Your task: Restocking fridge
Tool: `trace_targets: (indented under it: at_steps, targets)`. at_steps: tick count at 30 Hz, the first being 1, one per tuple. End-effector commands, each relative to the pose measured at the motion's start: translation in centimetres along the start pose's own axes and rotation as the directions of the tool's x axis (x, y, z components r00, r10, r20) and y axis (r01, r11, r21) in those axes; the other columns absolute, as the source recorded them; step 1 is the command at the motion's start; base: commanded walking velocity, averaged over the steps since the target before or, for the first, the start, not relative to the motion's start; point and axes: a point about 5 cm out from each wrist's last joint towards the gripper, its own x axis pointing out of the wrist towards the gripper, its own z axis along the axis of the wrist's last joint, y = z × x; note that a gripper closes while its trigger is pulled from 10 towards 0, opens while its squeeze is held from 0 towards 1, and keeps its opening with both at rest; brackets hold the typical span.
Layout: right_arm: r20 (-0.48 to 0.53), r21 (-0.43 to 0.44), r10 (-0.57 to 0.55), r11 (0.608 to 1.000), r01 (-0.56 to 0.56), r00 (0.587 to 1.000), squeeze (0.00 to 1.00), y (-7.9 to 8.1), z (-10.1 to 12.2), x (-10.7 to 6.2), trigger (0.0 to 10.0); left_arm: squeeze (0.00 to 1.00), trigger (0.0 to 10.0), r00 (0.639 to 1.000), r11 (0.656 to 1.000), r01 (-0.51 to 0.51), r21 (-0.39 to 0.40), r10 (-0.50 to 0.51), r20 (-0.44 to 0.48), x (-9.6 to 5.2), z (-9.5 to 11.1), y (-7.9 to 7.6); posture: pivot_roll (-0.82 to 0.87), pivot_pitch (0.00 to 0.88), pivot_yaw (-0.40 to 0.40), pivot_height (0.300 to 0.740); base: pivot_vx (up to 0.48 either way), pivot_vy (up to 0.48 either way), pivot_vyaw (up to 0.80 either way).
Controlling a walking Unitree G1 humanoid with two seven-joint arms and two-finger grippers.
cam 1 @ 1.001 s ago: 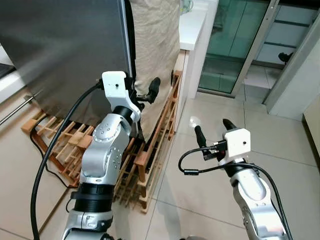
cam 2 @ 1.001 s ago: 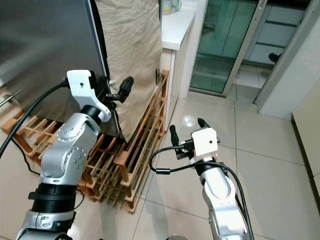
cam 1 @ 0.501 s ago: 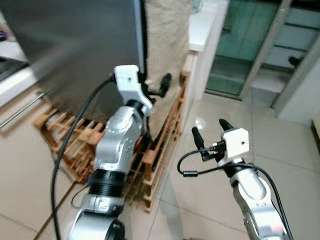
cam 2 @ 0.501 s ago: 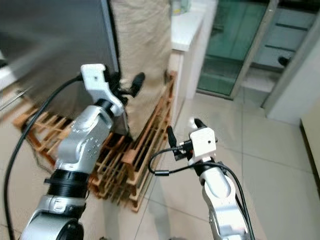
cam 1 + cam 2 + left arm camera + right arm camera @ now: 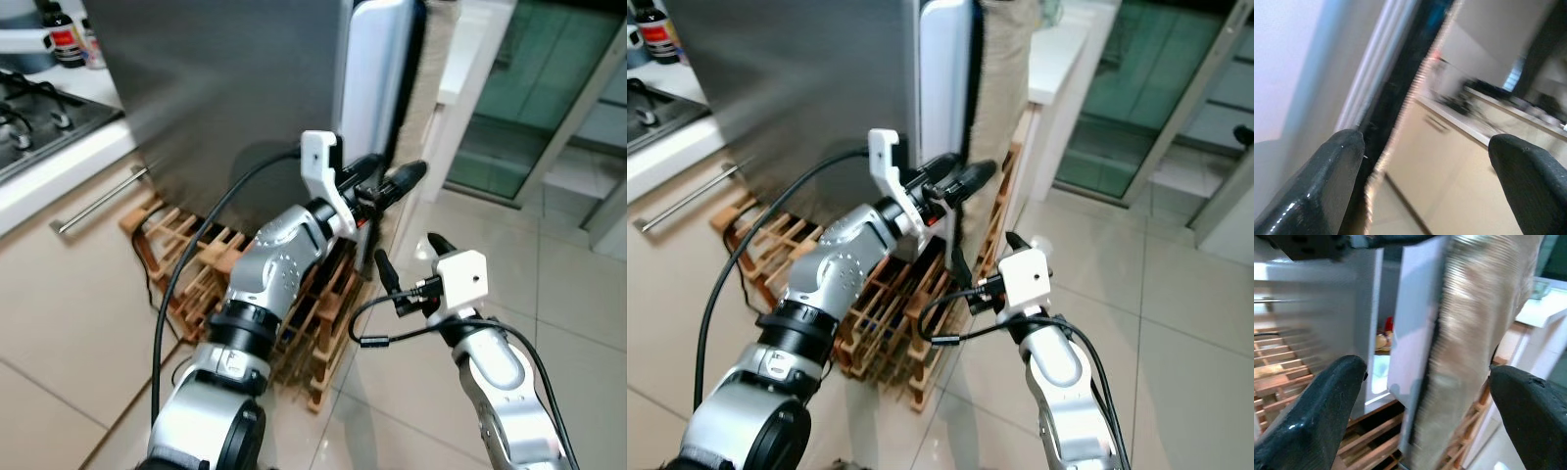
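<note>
Far left: a bench [image 5: 69, 166] with a gas hob [image 5: 34, 113] on top, two dark bottles [image 5: 61, 29] at the back corner, and a long bar handle [image 5: 98, 199] on the cabinet front below.

Next along: fridge [image 5: 235, 88], grey steel side facing the camera. Its door [image 5: 377, 78] stands ajar, pale inner edge showing. Through the gap the right wrist view catches a lit shelf with a red and a yellowish item [image 5: 1383, 335], too small to name. A beige cloth [image 5: 1004, 69] hangs just beside the door edge.

A wooden rack [image 5: 191, 259] lies on the tiled floor against the fridge base and runs under the arms.

Left gripper [image 5: 377, 183] is raised at the door's free edge, fingers spread wide, that edge between them. In the left wrist view one finger [image 5: 1327, 181] lies next to the dark seal [image 5: 1400, 78] of the door; whether it touches cannot be told.

Right gripper [image 5: 409, 262] hangs lower and to the right, above the floor tiles [image 5: 578, 294], apart from the door, fingers [image 5: 384, 269] wide and empty.

Far right: white counter end [image 5: 1058, 54], then green glass sliding doors [image 5: 524, 88].
</note>
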Motion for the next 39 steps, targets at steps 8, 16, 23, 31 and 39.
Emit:
trace_targets:
  at_steps: [8,16,23,31,39]
  targets:
    - [0.010,-0.017,-0.056,0.998,0.056,0.998,0.00,-0.7,0.5,-0.4,10.0,0.00,10.0,0.981,0.996,0.088,0.002,-0.087,0.173,1.8,2.8,-2.9,-0.26,0.000,0.055,0.740,0.000,0.000,0.00]
    - [-0.021,0.044,-0.044,0.998,0.045,0.999,0.00,-0.7,-0.3,0.8,10.0,0.00,10.0,0.929,0.913,-0.354,0.204,0.318,0.189,-11.7,6.6,4.9,-0.14,0.000,0.013,0.740,0.000,0.000,0.00]
    - [-0.031,0.058,-0.028,0.998,0.030,0.999,0.00,-0.6,-0.7,1.4,10.0,0.00,10.0,0.854,0.835,-0.511,0.204,0.467,0.229,-18.9,7.3,5.4,-0.09,0.000,0.000,0.740,0.000,0.000,0.39]
    - [-0.043,0.068,-0.028,0.997,0.031,0.999,0.00,-0.6,-1.0,1.6,10.0,0.00,10.0,0.843,0.805,-0.538,0.249,0.505,0.188,-22.7,6.1,4.8,-0.07,0.000,-0.025,0.740,0.000,0.000,0.71]
    - [-0.043,0.068,-0.028,0.997,0.031,0.999,0.00,-0.6,-1.0,1.6,10.0,0.00,10.0,0.843,0.805,-0.538,0.249,0.505,0.188,-22.7,6.1,4.8,-0.07,0.000,-0.025,0.740,0.000,0.000,0.71]
